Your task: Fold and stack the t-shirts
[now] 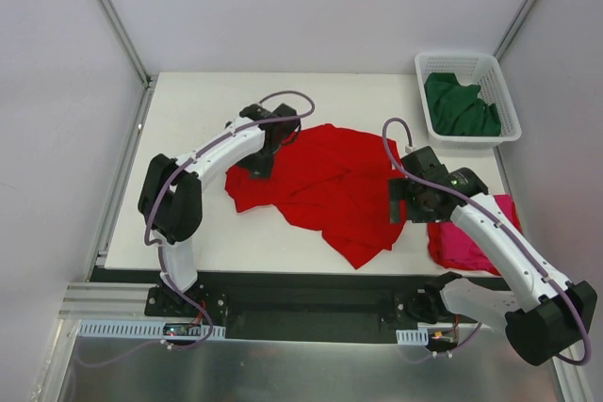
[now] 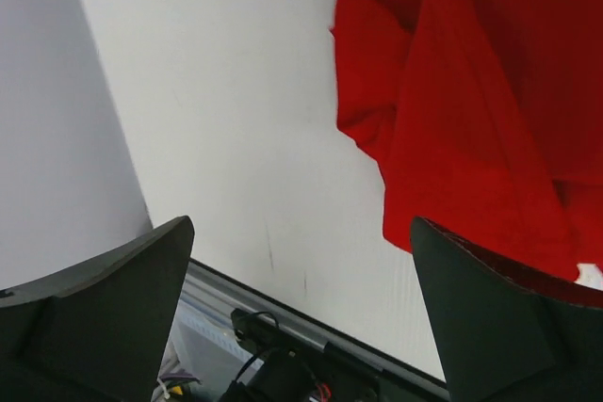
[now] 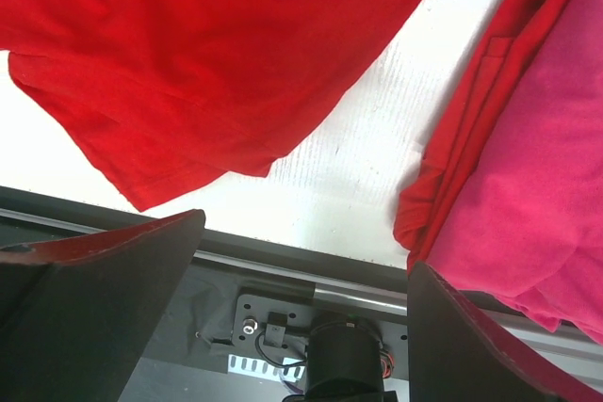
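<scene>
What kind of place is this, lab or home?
Probably a robot lab cell: white table walled by plain panels, left arm and right arm bolted at its edge, red shirt and basket as props.

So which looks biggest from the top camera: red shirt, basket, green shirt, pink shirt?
1. red shirt
2. basket
3. green shirt and pink shirt: unsure, the right arm hides part of the pink one.

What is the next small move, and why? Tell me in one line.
Probably lower the open left end effector onto the left edge of the red t-shirt and pinch it: it lies crumpled, unfolded, and nothing is held.
</scene>
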{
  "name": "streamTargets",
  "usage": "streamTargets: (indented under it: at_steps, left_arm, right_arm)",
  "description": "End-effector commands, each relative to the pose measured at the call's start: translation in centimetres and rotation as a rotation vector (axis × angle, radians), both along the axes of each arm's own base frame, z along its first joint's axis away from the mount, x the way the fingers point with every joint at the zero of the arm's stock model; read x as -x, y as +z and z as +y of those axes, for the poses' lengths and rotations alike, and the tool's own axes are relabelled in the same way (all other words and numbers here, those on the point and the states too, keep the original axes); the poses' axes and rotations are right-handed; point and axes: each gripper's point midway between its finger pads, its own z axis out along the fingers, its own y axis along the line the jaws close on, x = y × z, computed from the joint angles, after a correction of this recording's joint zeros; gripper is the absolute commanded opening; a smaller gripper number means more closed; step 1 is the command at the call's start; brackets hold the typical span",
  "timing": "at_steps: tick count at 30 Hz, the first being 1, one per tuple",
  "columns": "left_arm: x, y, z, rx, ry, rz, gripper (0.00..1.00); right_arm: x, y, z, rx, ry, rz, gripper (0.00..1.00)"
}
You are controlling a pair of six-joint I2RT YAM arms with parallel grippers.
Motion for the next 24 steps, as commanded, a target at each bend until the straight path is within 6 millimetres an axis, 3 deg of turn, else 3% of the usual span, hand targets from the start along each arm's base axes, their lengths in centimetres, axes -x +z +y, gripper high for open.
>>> streamTargets:
  at_steps: [1,3,6,13,15,24]
  left_arm:
    - [3.6,-4.9,-0.8,0.169,0.038,0.102,0.99]
    - [4.5,-6.3,-1.7,0.229,0.016,0.157,0.99]
    - [3.9,-6.6,-3.4,0.298,-0.012,0.179,0.99]
    - [2.7,-3.3,-10.4,0.553,-0.069,0.168,0.99]
    - [2.3,-3.3,-10.9,0.573,-0.063,0.162,0.99]
    - [1.0,-6.5,-10.9,0.513,-0.086,0.228,0.99]
  right_arm:
    - [0.4,0.3,0.3,-0.027,-0.007,0.016,0.96]
    - [0.5,0.1,0.4,-0.031,-0.005,0.024,0.96]
    - [0.7,-0.1,0.4,-0.033,0.003,0.033,0.96]
    - [0.7,-0.2,0.4,-0.026,0.007,0.043,0.96]
    - [0.7,-0.2,0.3,-0.024,0.005,0.041,0.96]
    - [1.0,-0.4,0.0,-0.004,0.016,0.052,0.96]
